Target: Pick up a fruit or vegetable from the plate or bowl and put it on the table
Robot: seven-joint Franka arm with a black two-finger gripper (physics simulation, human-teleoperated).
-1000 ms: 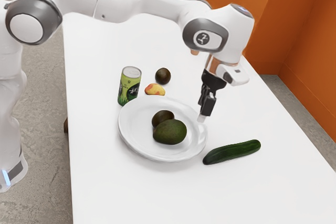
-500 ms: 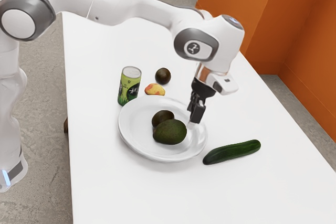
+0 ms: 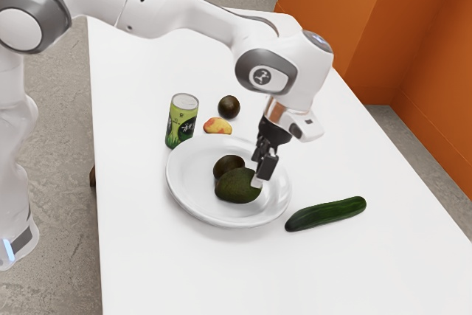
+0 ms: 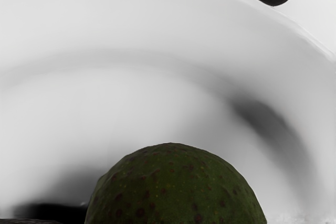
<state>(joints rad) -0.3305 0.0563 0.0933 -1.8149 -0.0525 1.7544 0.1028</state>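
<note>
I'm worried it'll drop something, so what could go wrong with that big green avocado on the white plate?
The big, rounded green avocado might slip when the black two-finger gripper squeezes it. The smaller, dark brown avocado sits very close by, so it could get bumped and roll across the round white plate. And the long, dark green cucumber lies beside the plate, so a low swing that way might knock it.

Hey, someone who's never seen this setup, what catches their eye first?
Probably the big white arm reaching in from the exterior view's left, its gripper low at the large avocado on the white plate. Next, likely the orange wall at the exterior view's upper right.
</note>
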